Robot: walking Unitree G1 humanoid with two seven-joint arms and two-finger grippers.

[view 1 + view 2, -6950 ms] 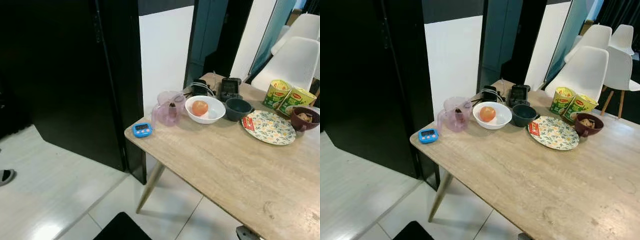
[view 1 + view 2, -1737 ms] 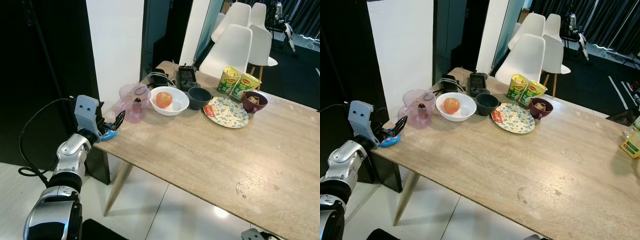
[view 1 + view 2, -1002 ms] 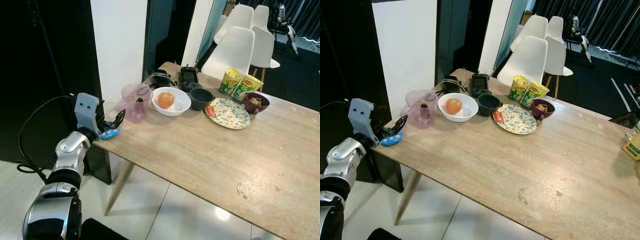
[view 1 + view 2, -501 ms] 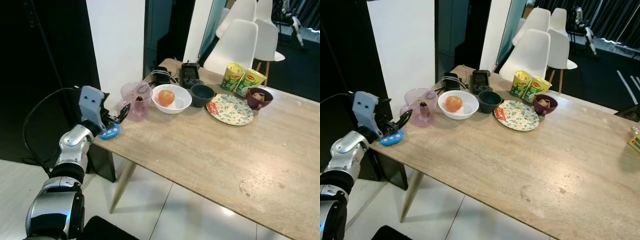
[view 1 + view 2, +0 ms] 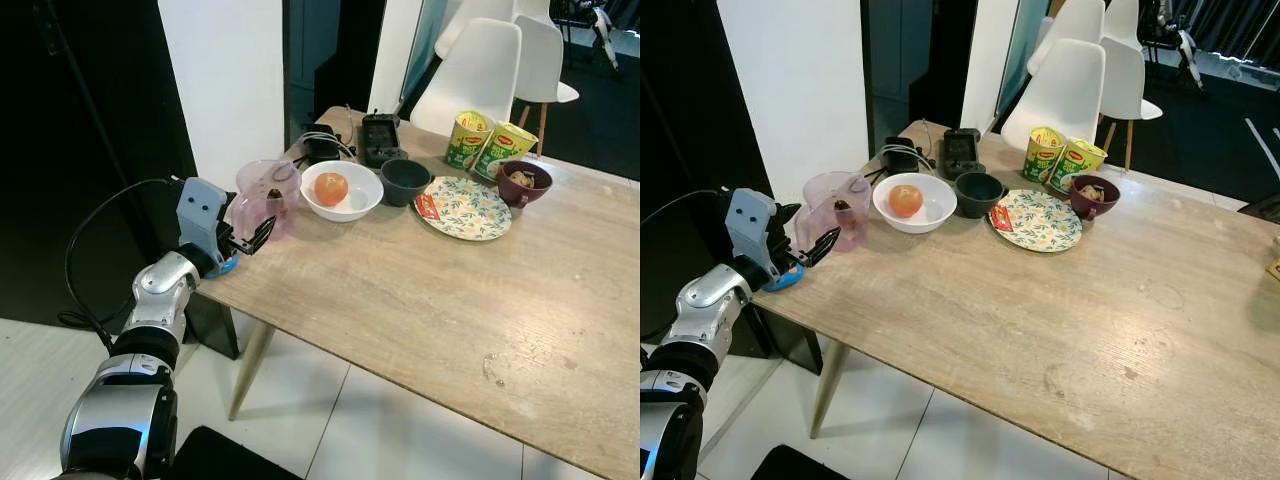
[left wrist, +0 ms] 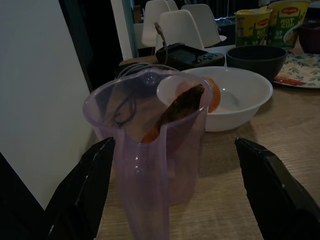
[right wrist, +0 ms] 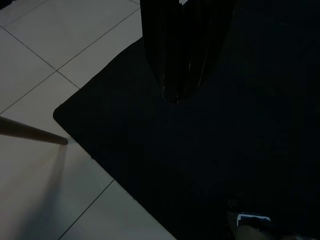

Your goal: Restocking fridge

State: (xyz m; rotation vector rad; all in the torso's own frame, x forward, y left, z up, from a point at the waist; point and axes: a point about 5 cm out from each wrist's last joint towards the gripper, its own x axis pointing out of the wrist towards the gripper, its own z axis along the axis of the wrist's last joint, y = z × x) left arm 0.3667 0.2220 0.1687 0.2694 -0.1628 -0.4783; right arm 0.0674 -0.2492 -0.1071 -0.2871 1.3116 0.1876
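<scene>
Elbow bent, my left arm reaches up to the counter's (image 5: 420, 300) near corner, and my left end effector (image 5: 253, 236) hangs at the pitcher (image 5: 260, 197), its two black fingers (image 6: 85, 185) spread wide to either side of the handle but not closed on it. My right end effector (image 7: 177, 95) hangs idle over a dark mat and pale floor tiles; I cannot tell whether it is parted or closed.

Pale purple and see-through, the pitcher stands upright near the counter's corner, handle toward my wrist camera, with a dark brown stick-like thing leaning inside. Just beside it a white bowl (image 5: 343, 192) holds one orange-red fruit (image 5: 331, 187). Next come a dark bowl (image 5: 406, 181), a flowered plate (image 5: 468, 209) bearing a small red packet, a maroon bowl (image 5: 523, 183) with brownish food, and two yellow-green cups (image 5: 487, 145). A small blue gadget (image 5: 788, 277) lies under my wrist.
</scene>
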